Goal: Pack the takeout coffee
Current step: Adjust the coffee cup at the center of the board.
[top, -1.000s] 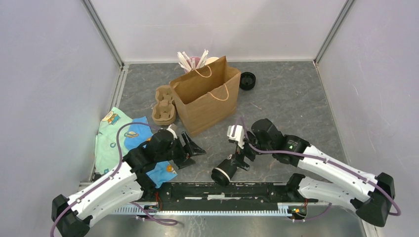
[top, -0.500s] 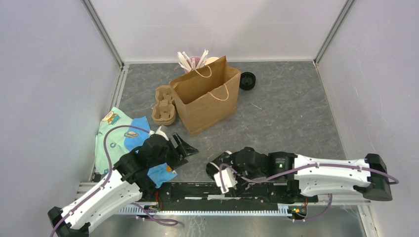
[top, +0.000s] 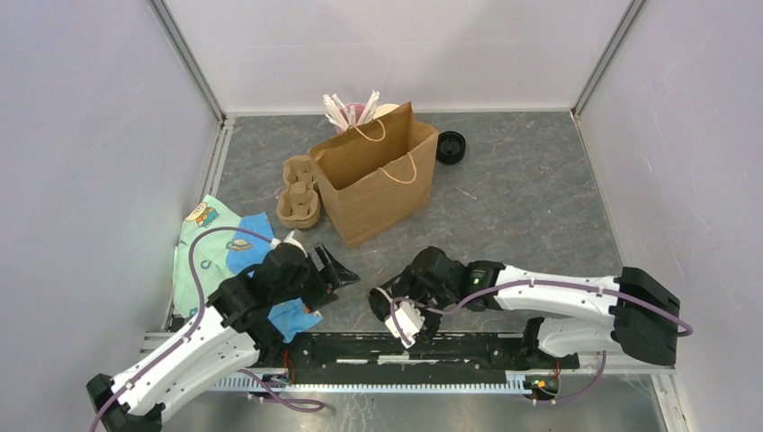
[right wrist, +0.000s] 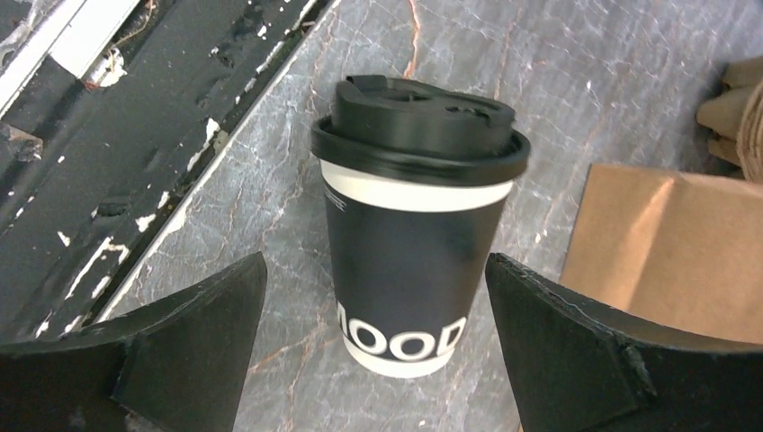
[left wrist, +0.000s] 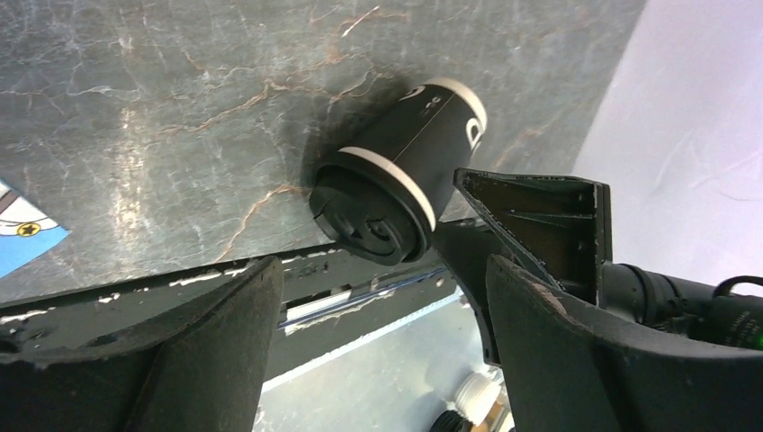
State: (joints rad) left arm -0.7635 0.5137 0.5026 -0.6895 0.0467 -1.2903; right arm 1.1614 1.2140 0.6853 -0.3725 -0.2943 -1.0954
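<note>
Matt paper cup (right wrist: pixel 409 261), black plastic lid (right wrist: pixel 418 126), smooth marbled table (right wrist: pixel 576 72).

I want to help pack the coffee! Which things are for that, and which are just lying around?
For the job:
- takeout coffee
- brown bag
- right hand, open on either side of the coffee

Just lying about:
- cardboard cup tray
- patterned cloth
- black lids
- white sticks behind the bag

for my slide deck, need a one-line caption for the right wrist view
Open right end effector flanks the lidded takeout coffee lying on the marbled table, brown paper bag nearby.
</note>
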